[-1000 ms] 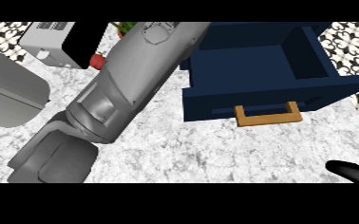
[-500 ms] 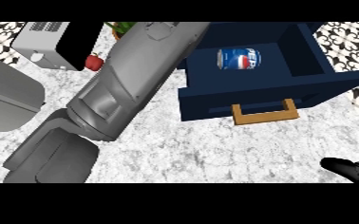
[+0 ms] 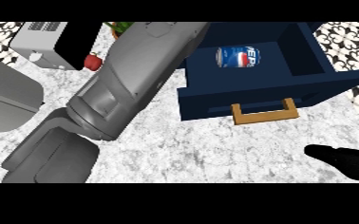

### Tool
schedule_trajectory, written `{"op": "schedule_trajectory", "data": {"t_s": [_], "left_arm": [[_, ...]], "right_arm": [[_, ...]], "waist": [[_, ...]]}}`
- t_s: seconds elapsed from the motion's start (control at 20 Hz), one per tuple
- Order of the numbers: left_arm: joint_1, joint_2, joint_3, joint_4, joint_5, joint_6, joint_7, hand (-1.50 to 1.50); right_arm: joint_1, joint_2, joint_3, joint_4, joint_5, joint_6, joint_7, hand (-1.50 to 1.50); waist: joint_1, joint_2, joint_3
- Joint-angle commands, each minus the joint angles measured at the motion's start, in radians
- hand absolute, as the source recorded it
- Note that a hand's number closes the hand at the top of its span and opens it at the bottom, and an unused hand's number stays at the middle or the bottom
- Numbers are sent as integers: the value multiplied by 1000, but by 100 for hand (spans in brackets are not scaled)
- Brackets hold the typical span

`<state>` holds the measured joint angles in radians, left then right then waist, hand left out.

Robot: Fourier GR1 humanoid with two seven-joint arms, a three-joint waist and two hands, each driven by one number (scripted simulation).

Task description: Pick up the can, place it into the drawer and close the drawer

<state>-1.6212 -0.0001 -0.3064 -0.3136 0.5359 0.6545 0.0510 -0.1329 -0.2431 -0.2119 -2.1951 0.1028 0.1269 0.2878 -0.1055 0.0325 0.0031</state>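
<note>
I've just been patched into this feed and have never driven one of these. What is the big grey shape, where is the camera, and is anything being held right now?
The single view looks steeply down from the robot's head at a marbled counter. The big grey shape is the robot's left forearm, running up out of the picture, so its hand is out of view. The black shape at the lower right is the right hand; only part shows, and nothing is visibly in it. The blue can lies on its side inside the open navy drawer, which has a tan handle. At upper left there is a white appliance and a small red object.
</note>
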Motion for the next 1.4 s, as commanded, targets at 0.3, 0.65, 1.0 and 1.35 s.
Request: {"op": "schedule_trajectory", "data": {"t_s": [0.3, 0.65, 1.0, 1.35], "left_arm": [[-9, 0, 9, -7, 78, 10, -49, -150], [-30, 0, 4, 27, 62, 21, -64, -150], [-30, 0, 14, 36, 50, -32, -56, -150], [17, 51, 34, 9, 27, -50, -44, -150]], "right_arm": [[-112, -66, 185, 166, 368, -29, -103, -150], [-173, -68, 275, 415, 561, -106, -213, -150], [-330, -40, 354, 716, 764, -196, -221, -150], [-368, 16, 349, 1014, 858, -419, -366, -150]], "waist": [[37, 0, -1], [77, -11, -1], [104, -13, -2], [120, -23, -2]]}}
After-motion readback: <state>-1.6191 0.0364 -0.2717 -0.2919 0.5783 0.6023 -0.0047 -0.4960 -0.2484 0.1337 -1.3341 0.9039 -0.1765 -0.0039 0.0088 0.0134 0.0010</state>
